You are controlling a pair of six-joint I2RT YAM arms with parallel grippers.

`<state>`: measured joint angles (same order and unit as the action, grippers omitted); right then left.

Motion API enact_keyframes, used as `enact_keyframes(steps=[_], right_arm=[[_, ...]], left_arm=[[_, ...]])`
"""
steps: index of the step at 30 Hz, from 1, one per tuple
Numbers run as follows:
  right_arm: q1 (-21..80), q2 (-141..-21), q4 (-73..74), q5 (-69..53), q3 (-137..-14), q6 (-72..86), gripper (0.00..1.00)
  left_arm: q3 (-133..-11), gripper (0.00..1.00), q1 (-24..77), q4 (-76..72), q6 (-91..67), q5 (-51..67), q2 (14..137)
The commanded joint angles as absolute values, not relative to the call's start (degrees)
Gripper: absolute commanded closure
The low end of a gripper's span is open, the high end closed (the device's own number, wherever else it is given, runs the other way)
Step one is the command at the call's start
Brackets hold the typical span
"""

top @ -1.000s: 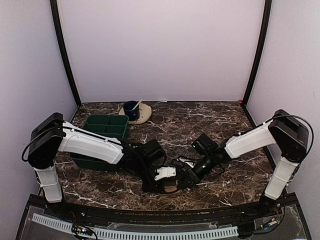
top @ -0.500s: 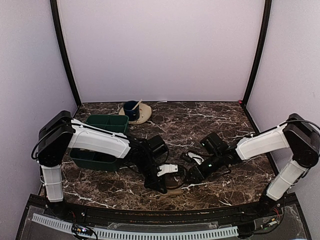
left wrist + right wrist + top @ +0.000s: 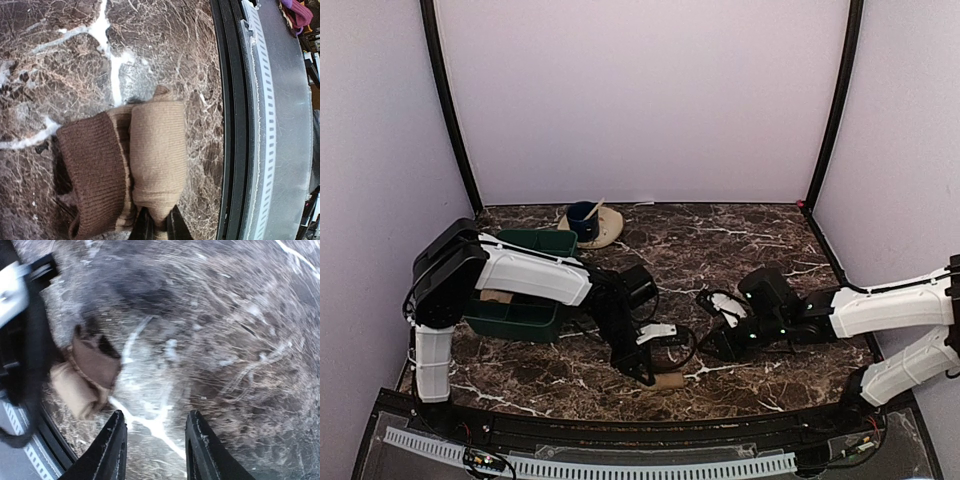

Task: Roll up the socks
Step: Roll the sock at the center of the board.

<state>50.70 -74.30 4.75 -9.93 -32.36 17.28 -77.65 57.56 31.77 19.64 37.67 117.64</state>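
One of the socks [image 3: 155,150] is a short tan roll with a brown ribbed cuff [image 3: 95,170] wrapped beside it. It rests on the marble close to the table's front edge and shows as a small tan lump [image 3: 668,380] in the top view. My left gripper [image 3: 159,224] is shut on the roll's near end, its fingers pinching the tan cloth. The right gripper [image 3: 155,422] is open over bare marble, with nothing between its fingers. The same roll [image 3: 82,382] lies off to its left, apart from it. In the top view the right gripper [image 3: 713,348] sits right of the left gripper [image 3: 653,373].
A green divided bin [image 3: 535,243] stands at the left under my left arm, with a small tan shape [image 3: 495,297] showing inside it. A beige saucer [image 3: 608,228] with a blue cup sits at the back. The black front rail [image 3: 230,125] runs close beside the roll.
The right arm has drawn back to the right, away from the roll, jaws still open. The left arm has shifted slightly right, keeping its grip on the roll.
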Motion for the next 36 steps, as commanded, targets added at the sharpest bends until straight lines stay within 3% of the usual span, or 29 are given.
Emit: enact_keyframes(steps=[1,18,36], right_arm=[[56.39,-71.67,3.42,-1.21,-31.28,17.63,0.63],[75.41,-74.28,4.06,12.85,-33.99,11.1,0.62],[80.6,-86.82,6.26,17.44,-42.02,-0.81,0.57]], left_arm=[[-79.47,1.0,57.07,36.85,19.46,38.2,121.11],[-83.12,1.0,55.39,40.54,19.58,41.99,125.14],[-85.47,1.0,53.79,43.15,19.83,46.89,127.88]])
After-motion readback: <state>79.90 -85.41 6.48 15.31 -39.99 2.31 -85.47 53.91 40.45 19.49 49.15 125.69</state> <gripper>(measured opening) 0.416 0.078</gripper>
